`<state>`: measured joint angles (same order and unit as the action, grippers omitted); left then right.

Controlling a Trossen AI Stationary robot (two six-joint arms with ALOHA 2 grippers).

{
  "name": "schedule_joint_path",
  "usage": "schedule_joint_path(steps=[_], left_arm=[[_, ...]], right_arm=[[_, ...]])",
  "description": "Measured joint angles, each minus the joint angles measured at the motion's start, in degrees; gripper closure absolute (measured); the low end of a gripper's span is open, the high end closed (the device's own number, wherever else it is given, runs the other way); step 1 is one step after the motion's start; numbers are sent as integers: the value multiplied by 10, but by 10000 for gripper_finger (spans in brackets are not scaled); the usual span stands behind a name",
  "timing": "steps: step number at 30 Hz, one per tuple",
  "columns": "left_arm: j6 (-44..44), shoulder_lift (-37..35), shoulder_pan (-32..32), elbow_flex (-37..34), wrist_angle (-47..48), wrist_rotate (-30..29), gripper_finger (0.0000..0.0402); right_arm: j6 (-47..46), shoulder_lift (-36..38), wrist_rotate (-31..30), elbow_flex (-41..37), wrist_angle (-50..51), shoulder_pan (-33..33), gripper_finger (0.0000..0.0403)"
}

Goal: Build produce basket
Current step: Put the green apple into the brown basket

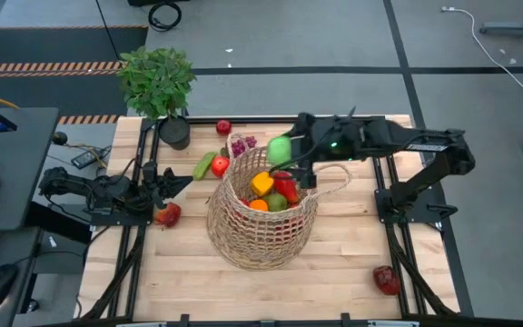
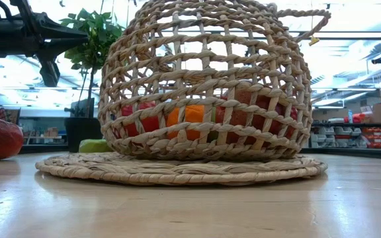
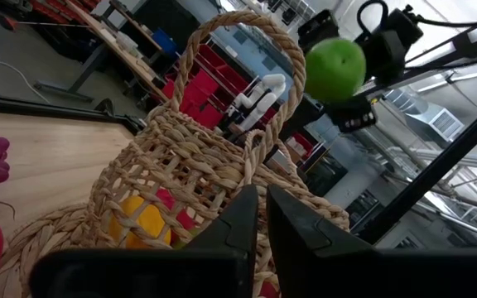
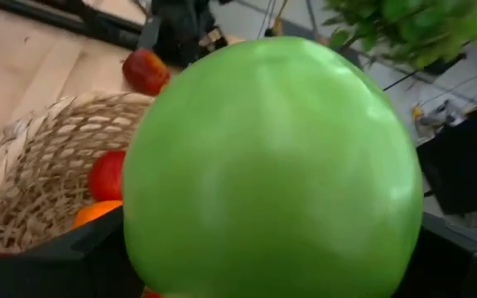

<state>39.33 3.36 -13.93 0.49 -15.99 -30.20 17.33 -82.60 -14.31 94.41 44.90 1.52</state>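
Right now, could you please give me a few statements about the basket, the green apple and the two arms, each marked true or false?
1. The right gripper carries the green apple above the basket. True.
2. The basket is empty. False: produce already lies inside, including a yellow pepper.
3. The left gripper holds a cucumber. False: its jaws are shut on nothing, and the cucumber lies on the table.
4. A red apple lies on the table near the left gripper. True.
5. The potted plant stands inside the basket. False: it stands at the table's far left corner.
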Motion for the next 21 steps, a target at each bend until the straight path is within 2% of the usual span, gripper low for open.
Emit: schedule_joint_path(steps=[5, 11, 21], left_arm=[[0, 0, 0, 0, 0, 0, 367], [0, 0, 0, 0, 0, 0, 367], [0, 0, 0, 0, 0, 0, 367]], right_arm=[[-33, -47, 9, 0, -4, 12, 21], [-44, -93, 53, 0, -4, 20, 21], [-111, -99, 60, 0, -26, 28, 21]])
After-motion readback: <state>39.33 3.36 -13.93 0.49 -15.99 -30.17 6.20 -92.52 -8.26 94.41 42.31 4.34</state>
